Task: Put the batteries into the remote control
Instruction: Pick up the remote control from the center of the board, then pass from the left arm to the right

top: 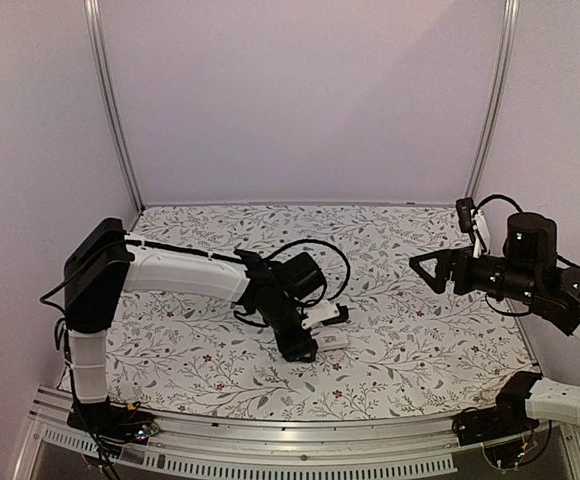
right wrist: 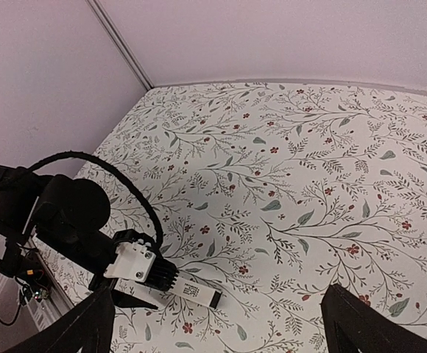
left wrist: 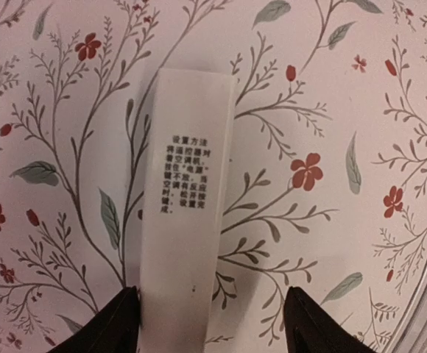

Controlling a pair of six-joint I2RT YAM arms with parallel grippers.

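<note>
- Remote control (left wrist: pixel 188 206): a long white bar lay flat on the flowered tabletop (top: pixel 410 330), a little right of the middle and toward the near edge.
- Its upper face carried a small block of black print about halfway along. In the right wrist view the end pointing away from the left arm looked dark.
- In the left wrist view the bar ran lengthwise, straight away from the camera. Its near end passed between the two dark fingertips.
- Left pincer (left wrist: pixel 210 309): it was low over the near end of the remote control, with the jaws spread wider than the bar.
- The one fingertip (left wrist: pixel 107 327) sat right at the bar's long edge; whether it touched could not be told. The other fingertip (left wrist: pixel 316 331) stood clearly apart, with bare tabletop showing between it and the bar. The bar was not clamped.
- Left arm (top: pixel 180 272): it reached from its base at the near left corner out toward the middle, with the wrist bent down. A black cable (right wrist: pixel 68 155) looped above the wrist.
- Right pincer (right wrist: pixel 219 309): it was raised off the tabletop at the right side, well apart from the remote control and aimed toward it. The jaws stood wide apart with nothing between them.
- Right arm (top: pixel 530 265): it was held up beside the right wall and folded back toward its base at the near right corner.
- Metal rail (top: pixel 270 432): it ran along the near edge, with both arm bases bolted to it.
</note>
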